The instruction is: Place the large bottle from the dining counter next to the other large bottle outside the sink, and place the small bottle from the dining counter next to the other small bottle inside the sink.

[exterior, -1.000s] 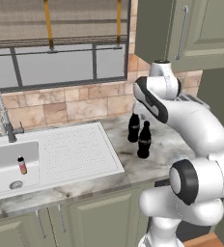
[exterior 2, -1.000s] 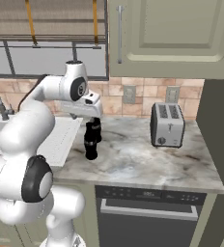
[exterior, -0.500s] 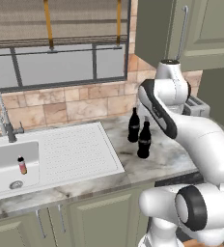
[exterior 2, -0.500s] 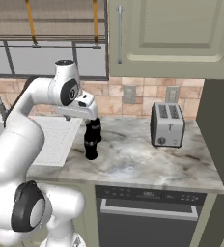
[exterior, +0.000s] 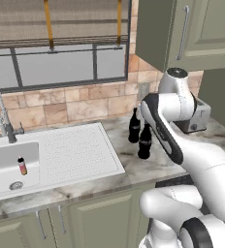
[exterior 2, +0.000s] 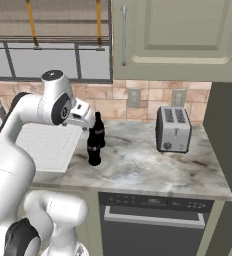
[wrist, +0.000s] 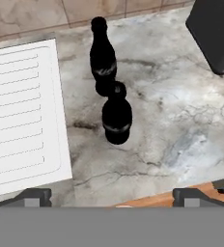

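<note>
So we're looking at two tall black bottles standing upright on the marbled worktop, just right of the sink's ribbed drainboard. The large bottle from the dining counter looks like the nearer one, closer to the counter's front edge, and the other large bottle stands just behind it toward the tiled wall — near each other, and from the hand view they look apart or barely touching, we can't tell which. Both sit outside the basin.

The gripper hangs above and in front of the pair with its jaws spread wide and nothing between them; the two dark fingertips sit far apart at the bottom of the hand view, with the bottles a good way beyond them.

Down in the sink there's one small bottle with a reddish label, standing upright near the round drain. The faucet rises at the back left of the basin.

Over on the right of the worktop we've got a silver toaster against the wall, well apart from the bottles.
</note>
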Controlling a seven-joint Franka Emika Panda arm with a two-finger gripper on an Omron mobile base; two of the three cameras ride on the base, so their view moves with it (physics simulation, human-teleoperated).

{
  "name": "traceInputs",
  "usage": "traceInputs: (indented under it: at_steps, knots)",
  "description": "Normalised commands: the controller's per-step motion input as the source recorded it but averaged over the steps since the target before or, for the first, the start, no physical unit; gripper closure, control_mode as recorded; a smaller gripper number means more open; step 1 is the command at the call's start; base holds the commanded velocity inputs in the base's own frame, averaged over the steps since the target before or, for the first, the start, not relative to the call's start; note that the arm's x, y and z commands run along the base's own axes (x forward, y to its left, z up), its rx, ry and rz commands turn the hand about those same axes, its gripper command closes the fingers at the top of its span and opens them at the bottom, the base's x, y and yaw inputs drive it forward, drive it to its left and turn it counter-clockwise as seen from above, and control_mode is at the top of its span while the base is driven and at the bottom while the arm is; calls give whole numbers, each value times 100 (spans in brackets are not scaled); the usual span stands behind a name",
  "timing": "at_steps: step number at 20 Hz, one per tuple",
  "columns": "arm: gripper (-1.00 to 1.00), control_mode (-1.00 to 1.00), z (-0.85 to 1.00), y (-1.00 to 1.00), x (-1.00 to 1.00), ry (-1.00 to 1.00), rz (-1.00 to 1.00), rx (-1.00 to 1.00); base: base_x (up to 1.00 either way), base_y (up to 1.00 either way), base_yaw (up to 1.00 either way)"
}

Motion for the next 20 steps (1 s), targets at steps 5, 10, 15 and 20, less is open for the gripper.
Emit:
traceInputs:
  at_steps: [5,10,15,20]
  knots:
    - [-100,-100,23,9,-44,-2,1,0,0,0,0]
    - [-100,-100,37,0,-8,7,6,0,0,0,0]
    - [-100,-100,27,0,0,22,5,0,0,0,0]
    - [-100,-100,1,0,-4,26,3,0,0,0,0]
